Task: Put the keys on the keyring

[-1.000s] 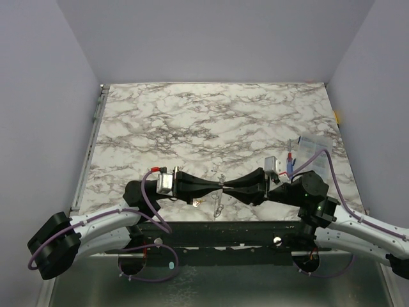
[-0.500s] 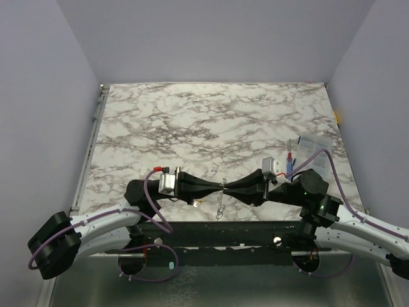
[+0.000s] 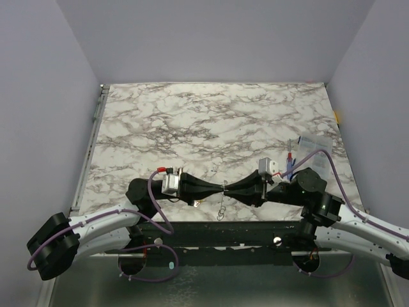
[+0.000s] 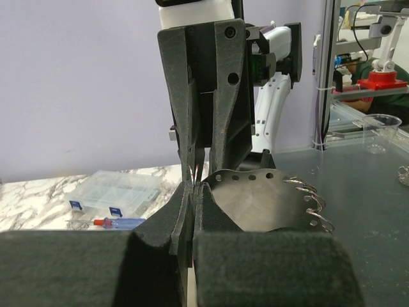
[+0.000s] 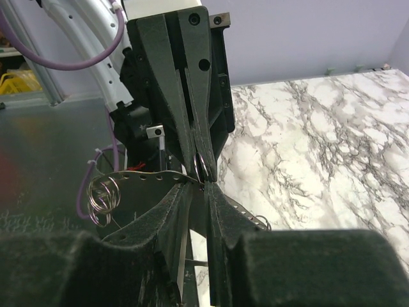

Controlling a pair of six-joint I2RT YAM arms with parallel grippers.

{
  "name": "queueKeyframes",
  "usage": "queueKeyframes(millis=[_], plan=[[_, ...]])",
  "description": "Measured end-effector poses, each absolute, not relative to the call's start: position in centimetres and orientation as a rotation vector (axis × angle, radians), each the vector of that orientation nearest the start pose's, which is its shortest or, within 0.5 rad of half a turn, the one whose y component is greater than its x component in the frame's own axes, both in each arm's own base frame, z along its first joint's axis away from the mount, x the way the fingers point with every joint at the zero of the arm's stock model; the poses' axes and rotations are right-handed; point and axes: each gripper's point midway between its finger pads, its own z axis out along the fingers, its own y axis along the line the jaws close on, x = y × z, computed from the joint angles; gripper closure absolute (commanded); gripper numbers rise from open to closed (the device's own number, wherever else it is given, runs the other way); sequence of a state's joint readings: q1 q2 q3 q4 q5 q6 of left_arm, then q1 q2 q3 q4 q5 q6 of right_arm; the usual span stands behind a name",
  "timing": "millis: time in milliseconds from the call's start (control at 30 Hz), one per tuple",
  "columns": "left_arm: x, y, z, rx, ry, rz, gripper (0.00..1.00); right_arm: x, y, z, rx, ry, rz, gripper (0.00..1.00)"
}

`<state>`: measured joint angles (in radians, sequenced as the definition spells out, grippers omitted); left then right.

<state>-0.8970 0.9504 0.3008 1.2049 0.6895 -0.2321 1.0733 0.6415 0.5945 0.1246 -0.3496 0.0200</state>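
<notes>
My left gripper (image 3: 219, 187) and right gripper (image 3: 227, 188) meet tip to tip over the table's near edge, the left shut, the right still slightly open. The keyring (image 5: 204, 164), a thin silvery wire loop, is pinched where the tips meet; it also shows in the left wrist view (image 4: 195, 173). A grey disc (image 4: 255, 201) with holes along its rim hangs at the same spot and carries spare rings (image 5: 102, 192). From above it shows as a thin dangling piece (image 3: 220, 208). One small brass key (image 3: 195, 203) lies on the marble under the left fingers. No other keys show.
A clear plastic organiser box (image 3: 311, 149) and a blue-and-red pen-like stick (image 3: 291, 164) lie at the right, behind the right arm; both show in the left wrist view, box (image 4: 115, 190) and stick (image 4: 121, 222). The table's front edge (image 3: 217, 222) runs just below the grippers.
Both wrists have crept slightly toward each other with tips still joined. The dangling disc has swung a little to the right and down.
</notes>
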Motion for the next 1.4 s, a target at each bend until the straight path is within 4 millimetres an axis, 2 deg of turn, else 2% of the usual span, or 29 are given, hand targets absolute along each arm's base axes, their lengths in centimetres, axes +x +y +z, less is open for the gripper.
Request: queueKeyframes(millis=[200, 433, 633, 767, 900, 1067, 1233, 1400], plan=[[8.9, -30.4, 29.5, 1.019, 0.796, -1.329, 1.00, 8.9, 28.9, 29.0, -1.082, 1.232, 1.103, 0.83], [9.0, -30.7, 28.7, 1.051, 0.819, -1.332, 1.00, 9.2, 28.9, 28.3, -1.136, 1.263, 1.054, 0.99], [9.1, -30.8, 27.9, 1.073, 0.849, -1.329, 1.00, 9.4, 28.8, 27.5, -1.180, 1.299, 1.016, 0.99], [9.3, -31.0, 27.0, 1.093, 0.880, -1.310, 0.87, 9.6, 28.6, 26.5, -1.208, 1.326, 0.983, 0.99], [9.7, -31.0, 26.2, 1.114, 0.916, -1.271, 0.79, 10.0, 28.6, 25.7, -1.232, 1.347, 0.950, 0.99], [10.3, -30.9, 25.7, 1.138, 0.942, -1.209, 0.73, 10.5, 28.6, 25.4, -1.250, 1.355, 0.907, 0.99], [10.8, -30.9, 25.5, 1.160, 0.954, -1.154, 0.76, 10.9, 28.6, 25.2, -1.262, 1.353, 0.875, 0.99], [11.1, -30.8, 25.0, 1.181, 0.968, -1.118, 0.63, 11.1, 28.7, 24.7, -1.274, 1.361, 0.857, 0.99]])
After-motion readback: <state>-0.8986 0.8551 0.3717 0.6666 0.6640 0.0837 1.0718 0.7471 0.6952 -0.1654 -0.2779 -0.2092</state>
